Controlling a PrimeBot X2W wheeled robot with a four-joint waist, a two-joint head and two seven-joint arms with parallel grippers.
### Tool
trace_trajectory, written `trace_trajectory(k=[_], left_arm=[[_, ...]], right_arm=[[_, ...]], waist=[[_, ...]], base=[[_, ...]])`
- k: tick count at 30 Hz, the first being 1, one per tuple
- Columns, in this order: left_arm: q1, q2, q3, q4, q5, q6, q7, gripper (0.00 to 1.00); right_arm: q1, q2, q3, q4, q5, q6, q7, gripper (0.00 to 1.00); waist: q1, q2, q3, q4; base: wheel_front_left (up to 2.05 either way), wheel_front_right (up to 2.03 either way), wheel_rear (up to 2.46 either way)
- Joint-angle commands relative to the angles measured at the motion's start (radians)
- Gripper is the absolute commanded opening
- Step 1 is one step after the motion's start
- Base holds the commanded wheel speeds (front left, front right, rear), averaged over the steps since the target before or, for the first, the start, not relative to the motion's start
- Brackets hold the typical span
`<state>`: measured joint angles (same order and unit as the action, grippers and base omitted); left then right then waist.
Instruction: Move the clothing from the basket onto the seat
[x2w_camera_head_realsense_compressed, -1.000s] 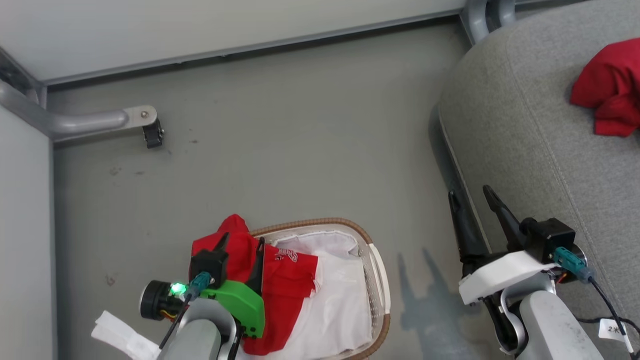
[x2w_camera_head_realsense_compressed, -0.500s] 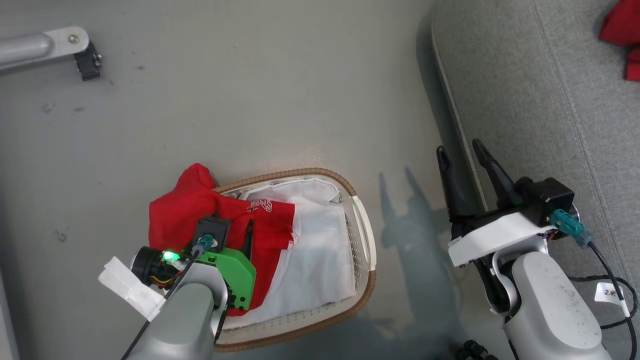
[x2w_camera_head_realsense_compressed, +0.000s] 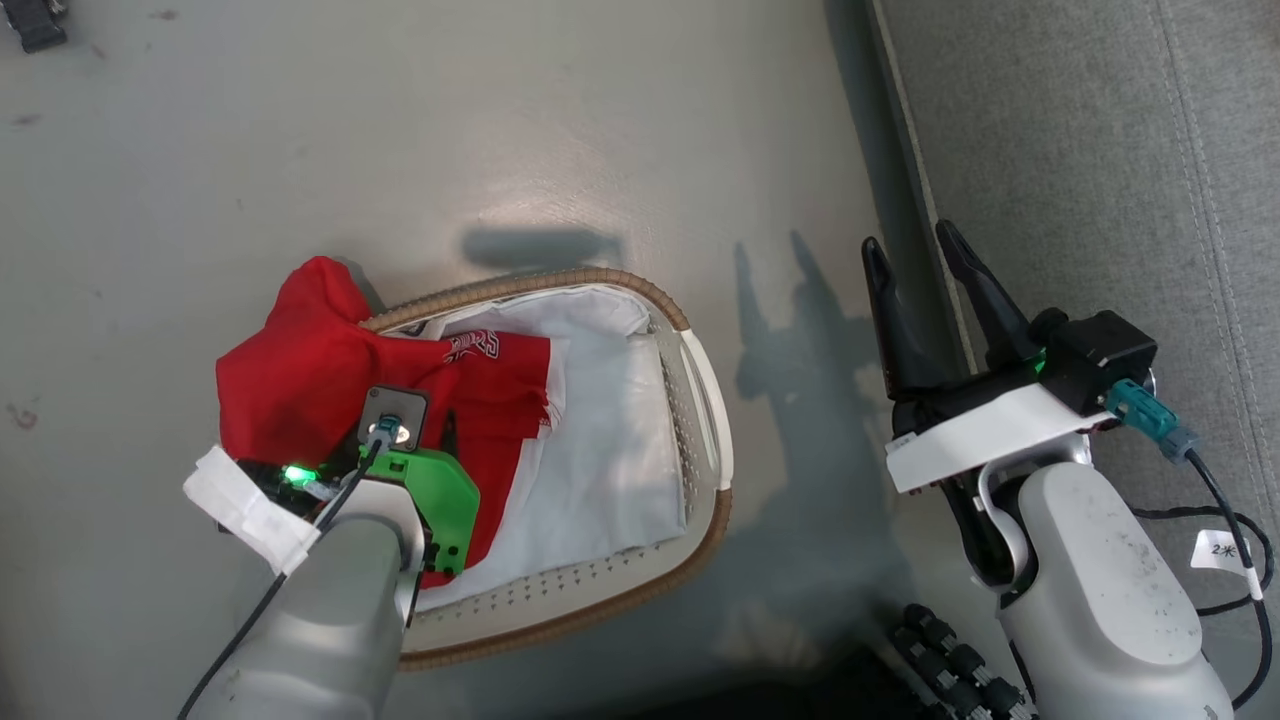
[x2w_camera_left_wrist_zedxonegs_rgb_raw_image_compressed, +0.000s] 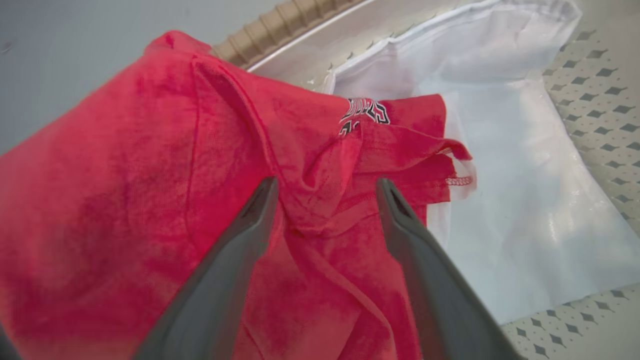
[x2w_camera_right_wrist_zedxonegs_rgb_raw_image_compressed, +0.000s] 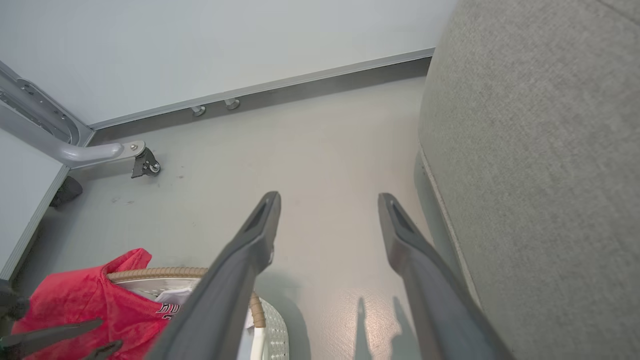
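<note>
Left wrist view: left gripper (x2w_camera_left_wrist_zedxonegs_rgb_raw_image_compressed: 326, 182), jaws apart, is straddling a clothing (x2w_camera_left_wrist_zedxonegs_rgb_raw_image_compressed: 150, 175) fold, basket (x2w_camera_left_wrist_zedxonegs_rgb_raw_image_compressed: 280, 25) rim just ahead; closing deep on it is looking wisest. Right gripper (x2w_camera_head_realsense_compressed: 908, 238), apart, is hovering beside the seat (x2w_camera_head_realsense_compressed: 1080, 150).

The left gripper (x2w_camera_left_wrist_zedxonegs_rgb_raw_image_compressed: 325, 187) is pointed steeply downward, its two dark fingers (x2w_camera_left_wrist_zedxonegs_rgb_raw_image_compressed: 225, 270) spread wide apart. Directly behind it, a green wrist bracket (x2w_camera_head_realsense_compressed: 440, 495) and the pale left forearm (x2w_camera_head_realsense_compressed: 330, 610) are seen. Well off to its right, the right gripper (x2w_camera_head_realsense_compressed: 908, 240) is held more level, fingers likewise spread wide, backed by a white wrist plate (x2w_camera_head_realsense_compressed: 985, 435) and the right forearm (x2w_camera_head_realsense_compressed: 1100, 590).
</note>
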<state>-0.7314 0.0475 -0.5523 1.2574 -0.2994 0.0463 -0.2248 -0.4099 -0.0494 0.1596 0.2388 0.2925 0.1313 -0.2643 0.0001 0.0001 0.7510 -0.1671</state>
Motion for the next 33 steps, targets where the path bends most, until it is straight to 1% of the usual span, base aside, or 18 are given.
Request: trace_trajectory(k=[1,5,8,10,14,18,22,26,28,29,31,32,33], left_arm=[[-0.036,0.011,0.000,0.005,0.000,0.010,-0.002,1.00],[-0.073,0.025,-0.009,0.018,0.012,0.040,-0.007,1.00],[-0.095,0.033,-0.003,0.024,0.005,0.073,-0.001,1.00],[-0.108,0.036,-0.003,0.026,0.004,0.082,0.002,1.00],[-0.129,0.039,-0.011,0.028,0.004,0.067,0.001,1.00],[-0.149,0.035,-0.018,0.030,0.000,0.042,-0.004,1.00],[-0.160,0.031,-0.031,0.031,0.005,0.035,-0.007,1.00],[-0.160,0.021,-0.042,0.033,0.001,0.018,-0.008,1.00],[-0.161,0.019,-0.045,0.033,-0.004,0.020,-0.011,1.00],[-0.163,0.021,-0.045,0.031,-0.006,0.018,-0.012,0.75],[-0.165,0.023,-0.048,0.032,-0.008,0.015,-0.015,0.31],[-0.165,0.022,-0.049,0.032,-0.009,0.015,-0.016,0.05],[-0.165,0.021,-0.051,0.032,-0.010,0.014,-0.019,0.00]], right_arm=[[-0.023,-0.003,-0.001,-0.008,0.012,-0.001,0.000,1.00],[-0.034,-0.003,-0.005,-0.009,0.028,-0.001,0.000,1.00],[-0.039,-0.003,-0.004,-0.014,0.032,-0.001,0.000,1.00],[-0.042,-0.003,-0.001,-0.016,0.036,-0.001,0.000,1.00],[-0.050,-0.003,0.004,-0.023,0.040,-0.001,0.000,1.00],[-0.056,-0.003,0.004,-0.027,0.041,-0.001,0.000,1.00],[-0.060,-0.003,-0.001,-0.030,0.038,-0.001,0.000,1.00],[-0.062,-0.003,-0.003,-0.030,0.028,-0.001,0.000,1.00],[-0.063,-0.003,-0.005,-0.031,0.025,-0.001,0.000,1.00],[-0.063,-0.003,-0.005,-0.031,0.023,-0.001,0.000,1.00],[-0.064,-0.003,-0.006,-0.029,0.019,-0.001,0.000,1.00],[-0.065,-0.003,-0.006,-0.027,0.018,-0.001,0.000,1.00],[-0.066,-0.003,-0.007,-0.025,0.016,-0.001,0.000,1.00]], waist=[[-0.0001,-0.0001,0.053,-0.016],[-0.0001,-0.0001,0.092,-0.020],[-0.0001,-0.0001,0.116,-0.022],[-0.0001,-0.0001,0.129,-0.024],[-0.0001,-0.0001,0.151,-0.027],[-0.0001,-0.0001,0.171,-0.026],[-0.0001,-0.0001,0.185,-0.023],[-0.0001,-0.0001,0.193,-0.017],[-0.0001,-0.0001,0.195,-0.015],[-0.0001,-0.0001,0.196,-0.013],[-0.0001,-0.0001,0.196,-0.010],[-0.0001,-0.0001,0.196,-0.010],[-0.0001,-0.0001,0.194,-0.009]], base=[[0.00,0.00,0.00],[0.00,0.00,0.00],[0.00,0.00,0.00],[0.00,0.00,0.00],[0.00,0.00,0.00],[0.00,0.00,0.00],[0.00,0.00,0.00],[0.00,0.00,0.00],[0.00,0.00,0.00],[0.00,0.00,0.00],[0.00,0.00,0.00],[0.00,0.00,0.00],[0.00,0.00,0.00]])
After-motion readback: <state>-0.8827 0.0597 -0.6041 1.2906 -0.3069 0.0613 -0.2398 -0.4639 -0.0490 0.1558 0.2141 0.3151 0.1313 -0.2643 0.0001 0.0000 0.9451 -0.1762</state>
